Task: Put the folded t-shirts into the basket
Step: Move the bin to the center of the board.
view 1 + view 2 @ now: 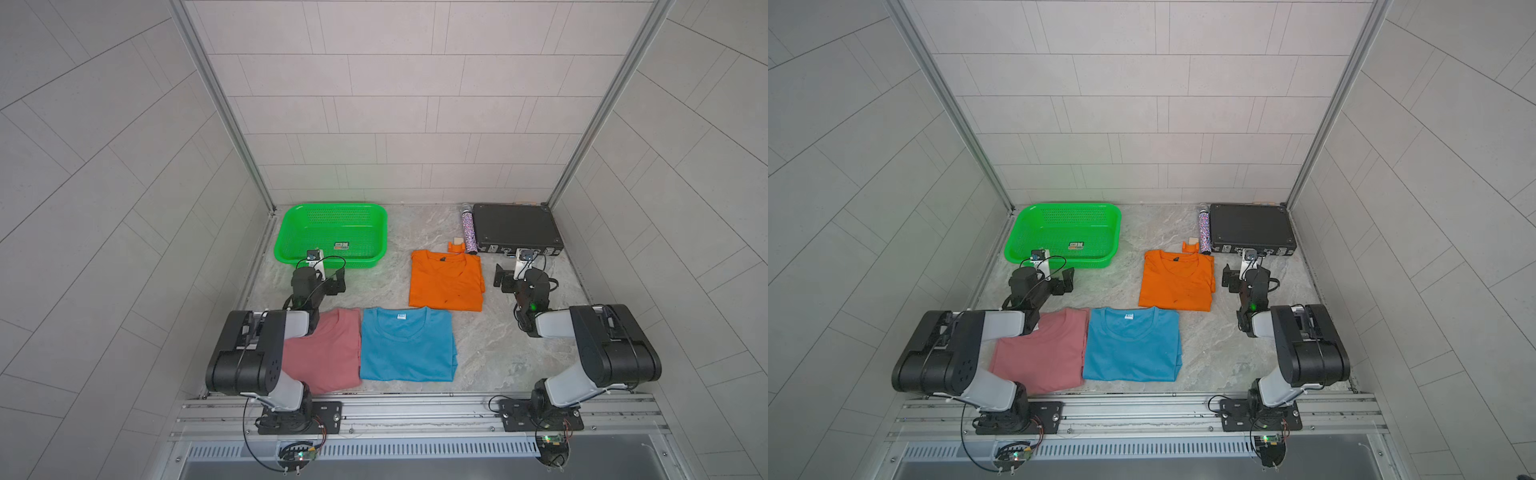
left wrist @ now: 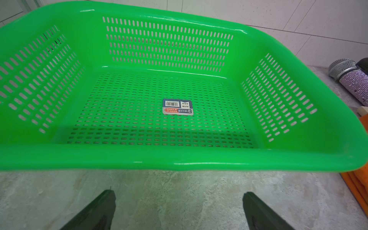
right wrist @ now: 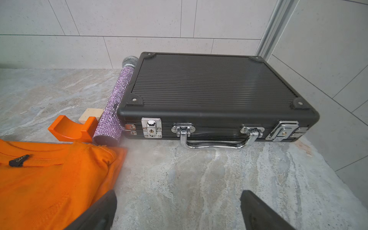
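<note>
Pink t-shirt (image 1: pixel 328 357): tabletop (image 1: pixel 498 345) front edge, partly under left arm.
Blue t-shirt (image 1: pixel 407 345): flat, touching pink t-shirt's side.
Orange t-shirt (image 1: pixel 444 282): farther back, just beside right claw (image 3: pixel 177 192).
Basket (image 1: pixel 374 210): rear left, only a sticker (image 2: pixel 177 107) inside.
Left claw (image 2: pixel 178 193): wide open, empty, just short of basket's near rim.
Right claw: wide open, empty, over bare tabletop; black case (image 3: pixel 199 83) ahead.

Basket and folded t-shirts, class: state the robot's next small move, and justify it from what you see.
Probably shift the right pincer sideways onto the orange t-shirt's edge: that pincer is open, empty and right beside it, and the basket holds no shirt yet.
</note>
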`<act>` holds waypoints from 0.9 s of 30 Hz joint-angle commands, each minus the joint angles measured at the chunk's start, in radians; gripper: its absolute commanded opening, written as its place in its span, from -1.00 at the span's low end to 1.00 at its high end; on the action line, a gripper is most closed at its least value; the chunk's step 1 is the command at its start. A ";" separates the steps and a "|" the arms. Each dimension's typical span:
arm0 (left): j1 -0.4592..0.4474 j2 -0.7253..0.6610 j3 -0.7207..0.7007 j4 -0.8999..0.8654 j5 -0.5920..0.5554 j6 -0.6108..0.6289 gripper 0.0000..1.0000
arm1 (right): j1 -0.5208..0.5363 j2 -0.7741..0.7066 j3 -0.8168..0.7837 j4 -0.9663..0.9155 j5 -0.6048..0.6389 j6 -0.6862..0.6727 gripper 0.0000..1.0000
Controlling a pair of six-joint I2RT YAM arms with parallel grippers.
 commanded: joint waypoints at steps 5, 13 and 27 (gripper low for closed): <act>-0.005 -0.001 0.015 -0.002 -0.010 0.003 1.00 | -0.003 -0.012 0.007 0.001 -0.006 0.007 1.00; -0.004 0.000 0.015 -0.005 -0.009 0.003 1.00 | -0.003 -0.012 0.008 0.003 -0.006 0.009 1.00; 0.030 -0.158 0.564 -1.083 0.055 0.126 1.00 | 0.003 -0.482 0.461 -1.247 0.287 0.605 1.00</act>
